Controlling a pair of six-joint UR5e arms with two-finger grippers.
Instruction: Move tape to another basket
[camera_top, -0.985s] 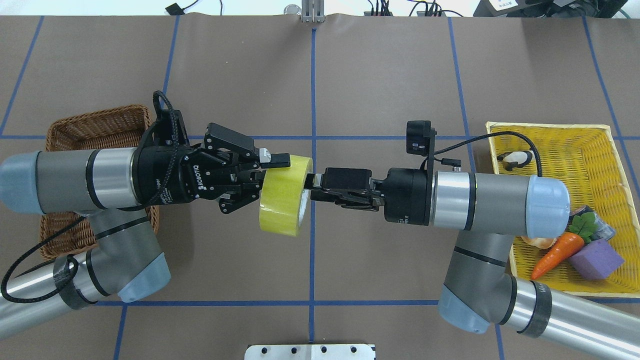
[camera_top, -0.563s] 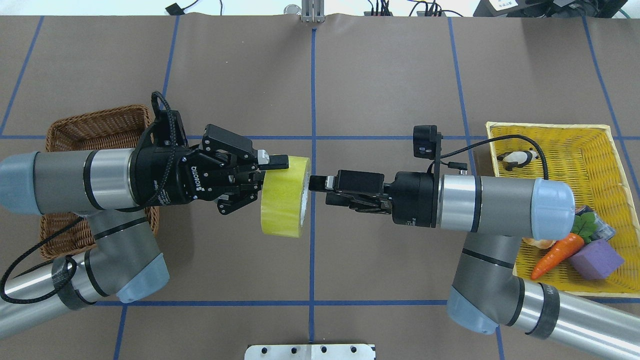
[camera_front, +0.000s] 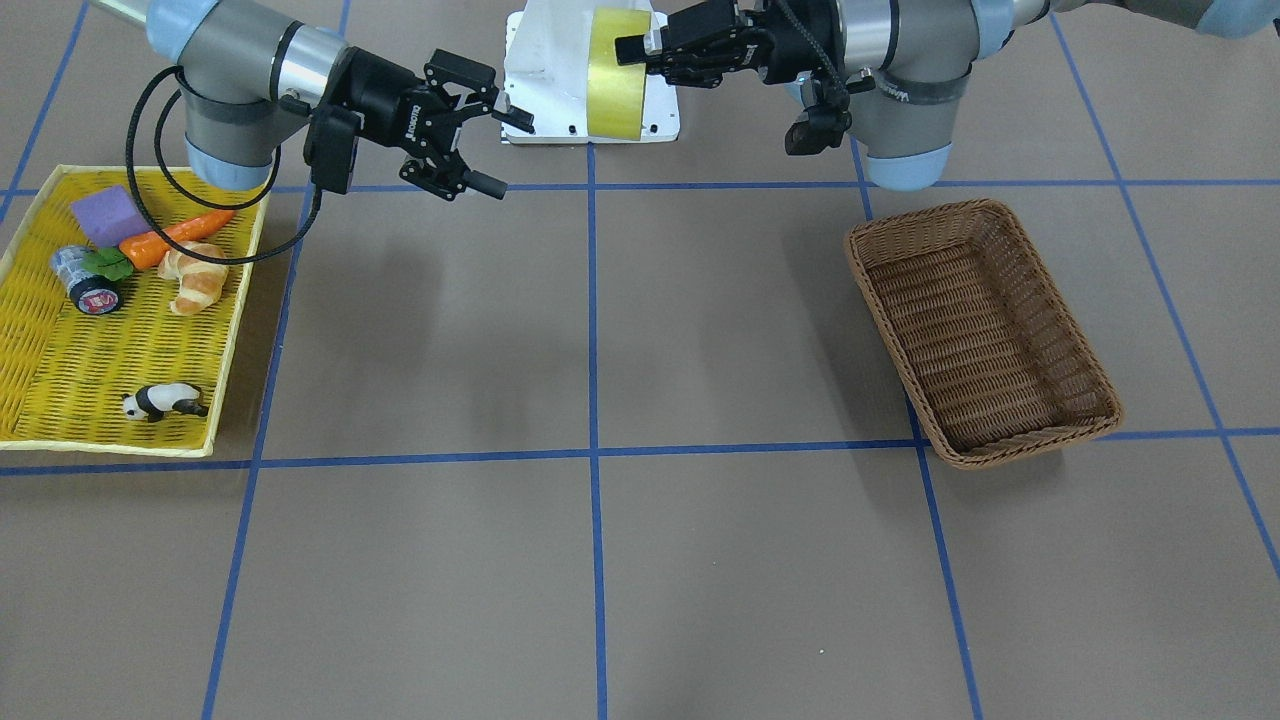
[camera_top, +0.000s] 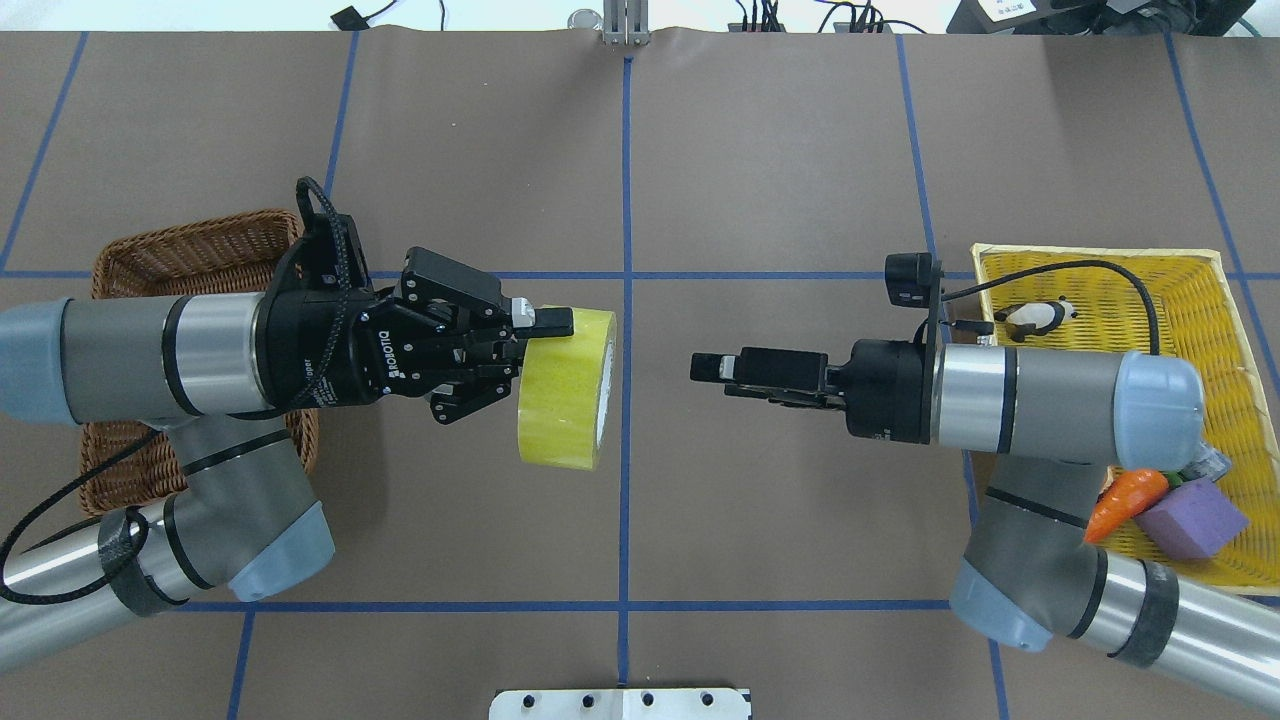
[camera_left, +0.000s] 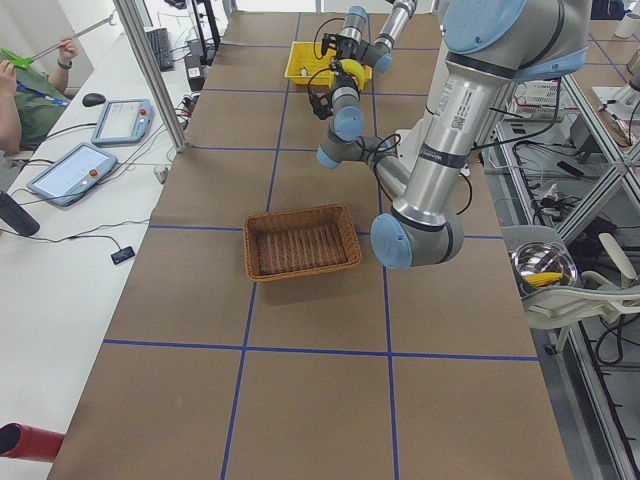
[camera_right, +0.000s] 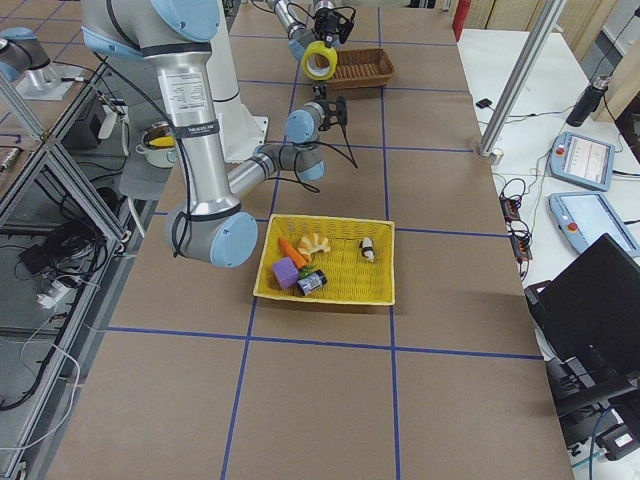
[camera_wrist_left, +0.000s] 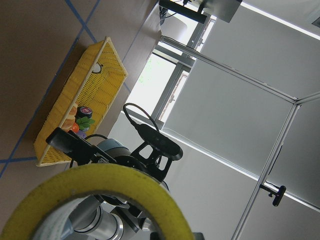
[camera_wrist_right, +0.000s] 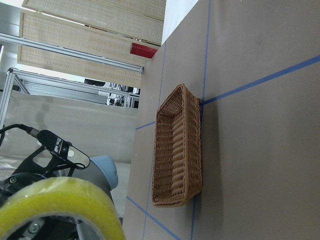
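Observation:
The yellow-green tape (camera_top: 565, 395) hangs in the air over the table's middle, standing on edge. My left gripper (camera_top: 548, 335) is shut on its upper wall, one finger over the outer face. The same hold shows in the front view, with the tape (camera_front: 612, 85) and the left gripper (camera_front: 640, 48). My right gripper (camera_top: 705, 368) is open and empty, apart from the tape to its left; the front view shows its fingers (camera_front: 500, 150) spread. The brown wicker basket (camera_top: 190, 255) lies empty under my left arm, and shows whole in the front view (camera_front: 980, 330). The roll fills the bottom of the left wrist view (camera_wrist_left: 100, 185).
A flat yellow tray (camera_top: 1180, 300) at the right holds a toy panda (camera_top: 1035, 317), a carrot (camera_top: 1125, 500), a purple block (camera_top: 1190, 520), a croissant (camera_front: 195, 278) and a small dark jar. A white mount plate (camera_top: 620, 703) sits at the near edge.
My right gripper has let go of the tape's core and drawn back to the right, towards the yellow tray. My left gripper keeps hold of the tape and has shifted slightly left.

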